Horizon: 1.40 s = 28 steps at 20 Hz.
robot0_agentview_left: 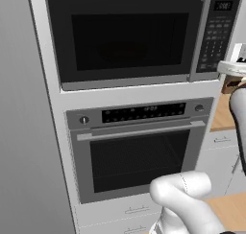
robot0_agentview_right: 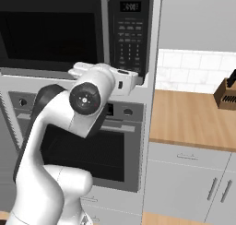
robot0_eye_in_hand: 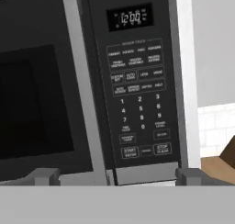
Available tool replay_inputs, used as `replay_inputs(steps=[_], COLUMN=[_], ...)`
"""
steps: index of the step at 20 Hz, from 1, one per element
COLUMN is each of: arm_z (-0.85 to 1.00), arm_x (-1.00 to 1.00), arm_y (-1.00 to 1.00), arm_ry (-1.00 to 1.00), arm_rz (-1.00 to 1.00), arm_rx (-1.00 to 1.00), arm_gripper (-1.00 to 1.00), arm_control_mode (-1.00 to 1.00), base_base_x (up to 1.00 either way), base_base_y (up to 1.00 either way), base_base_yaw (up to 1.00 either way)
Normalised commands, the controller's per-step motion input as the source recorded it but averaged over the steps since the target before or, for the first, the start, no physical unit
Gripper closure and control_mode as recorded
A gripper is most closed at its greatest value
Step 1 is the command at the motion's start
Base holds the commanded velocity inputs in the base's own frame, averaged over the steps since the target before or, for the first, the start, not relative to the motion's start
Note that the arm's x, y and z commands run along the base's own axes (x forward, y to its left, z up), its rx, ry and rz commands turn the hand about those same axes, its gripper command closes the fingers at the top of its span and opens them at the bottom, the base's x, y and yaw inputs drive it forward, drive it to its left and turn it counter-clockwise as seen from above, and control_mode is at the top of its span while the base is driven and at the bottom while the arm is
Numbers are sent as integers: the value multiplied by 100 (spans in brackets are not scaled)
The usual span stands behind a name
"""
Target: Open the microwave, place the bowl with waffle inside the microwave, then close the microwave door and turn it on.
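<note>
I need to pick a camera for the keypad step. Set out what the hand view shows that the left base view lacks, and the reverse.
Hand view alone: the clock display readable, the start button and the gripper with jaws wide open below the keypad. Left base view alone: the steel-fronted oven under the microwave, and the whole window. Both: the closed microwave door, its vertical handle and the keypad panel.

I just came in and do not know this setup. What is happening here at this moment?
A white robot arm holds its open gripper up to the microwave, facing the keypad beside the grey door handle. The microwave door is shut. The gripper holds nothing. Below sits the steel-fronted oven.
</note>
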Motion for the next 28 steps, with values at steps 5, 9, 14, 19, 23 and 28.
replay_inputs(steps=[5,9,14,19,23,28], arm_z=[-35,-50,-21,0,0,0], arm_x=[0,0,15,32,42,18], arm_y=[-7,0,-4,0,-16,-54], arm_ry=[2,0,0,0,-1,0], arm_rz=[8,8,5,0,0,-3], arm_rx=[-5,-3,0,0,0,0], arm_gripper=[-100,-100,-100,-100,-100,-100], arm_control_mode=[-100,-100,-100,-100,-100,-100], base_base_x=[0,0,0,0,0,0], base_base_y=[0,0,0,0,0,0], base_base_yaw=[0,0,0,0,0,0])
